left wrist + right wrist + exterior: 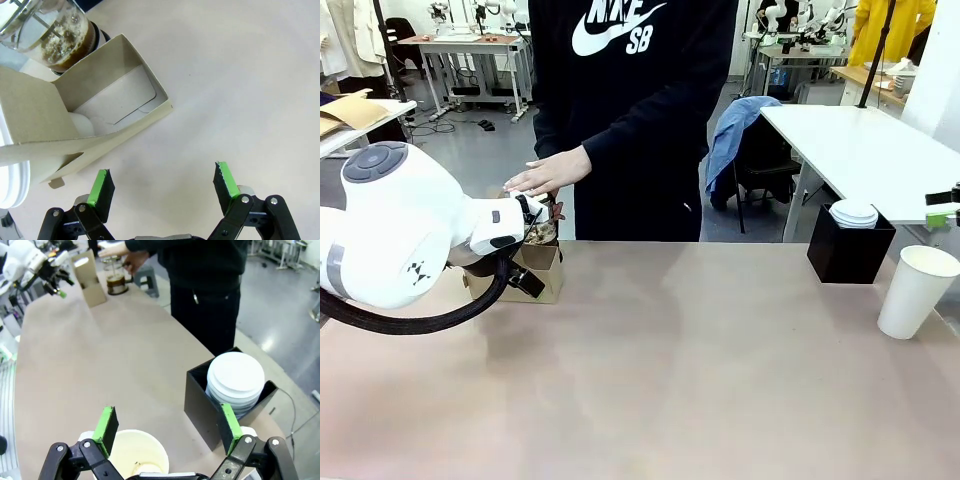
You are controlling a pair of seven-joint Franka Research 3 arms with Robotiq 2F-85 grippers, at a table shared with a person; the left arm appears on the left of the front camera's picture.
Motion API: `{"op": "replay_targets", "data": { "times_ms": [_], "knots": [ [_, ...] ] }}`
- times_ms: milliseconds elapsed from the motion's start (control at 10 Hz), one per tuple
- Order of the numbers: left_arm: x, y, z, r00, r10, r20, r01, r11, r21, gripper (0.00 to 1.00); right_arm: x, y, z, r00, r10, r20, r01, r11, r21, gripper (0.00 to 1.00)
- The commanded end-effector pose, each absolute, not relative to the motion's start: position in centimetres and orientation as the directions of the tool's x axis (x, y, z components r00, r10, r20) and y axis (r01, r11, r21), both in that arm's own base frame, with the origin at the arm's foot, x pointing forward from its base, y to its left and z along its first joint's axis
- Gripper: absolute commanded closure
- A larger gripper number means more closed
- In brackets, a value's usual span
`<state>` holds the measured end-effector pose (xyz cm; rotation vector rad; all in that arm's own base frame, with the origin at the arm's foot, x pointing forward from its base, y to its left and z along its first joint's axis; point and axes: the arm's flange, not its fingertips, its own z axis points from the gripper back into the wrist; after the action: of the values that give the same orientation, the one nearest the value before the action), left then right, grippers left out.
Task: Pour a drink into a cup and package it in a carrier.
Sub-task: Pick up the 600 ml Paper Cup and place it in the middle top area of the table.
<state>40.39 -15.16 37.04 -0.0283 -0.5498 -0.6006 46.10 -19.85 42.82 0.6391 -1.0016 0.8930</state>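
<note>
Right jaws stand released, spread just above the open, lidless cup (136, 454), which stands near the desk's (700, 370) right edge beside a black box (200, 405) of lids (235, 377). Left jaws, also released, hang over bare desk beside the carrier (112, 95). The drink (75, 47) sits in a glass press (116, 282) behind the carrier, under the person's hand (548, 175). The cup looks nearly empty, so probably light, tippy and easily crushed. Grip it mid-wall, gently.

The tan table (670, 380) bears the carrier (545, 277) and glass press (116, 282) left, black box (848, 256) and cup (918, 290) right.
</note>
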Motion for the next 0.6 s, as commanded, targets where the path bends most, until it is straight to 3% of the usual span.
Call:
{"op": "replay_targets", "data": {
  "times_ms": [0, 200, 500],
  "knots": [
    [40.4, -15.2, 37.0, 0.686, -0.530, 0.499, 0.544, 0.829, 0.131, 0.00, 46.0, -19.8, 44.0, 0.244, 0.342, 0.908, -0.868, 0.494, 0.048, 0.00],
    [40.4, -15.2, 37.0, 0.686, -0.530, 0.499, 0.544, 0.829, 0.131, 0.00, 46.1, -19.8, 43.2, 0.247, 0.338, 0.908, -0.865, 0.499, 0.049, 0.00],
    [40.4, -15.2, 37.0, 0.686, -0.530, 0.499, 0.544, 0.829, 0.131, 0.00, 44.2, -27.9, 40.9, 0.070, 0.154, 0.986, -0.927, 0.375, 0.007, 0.00]
  ]
}}
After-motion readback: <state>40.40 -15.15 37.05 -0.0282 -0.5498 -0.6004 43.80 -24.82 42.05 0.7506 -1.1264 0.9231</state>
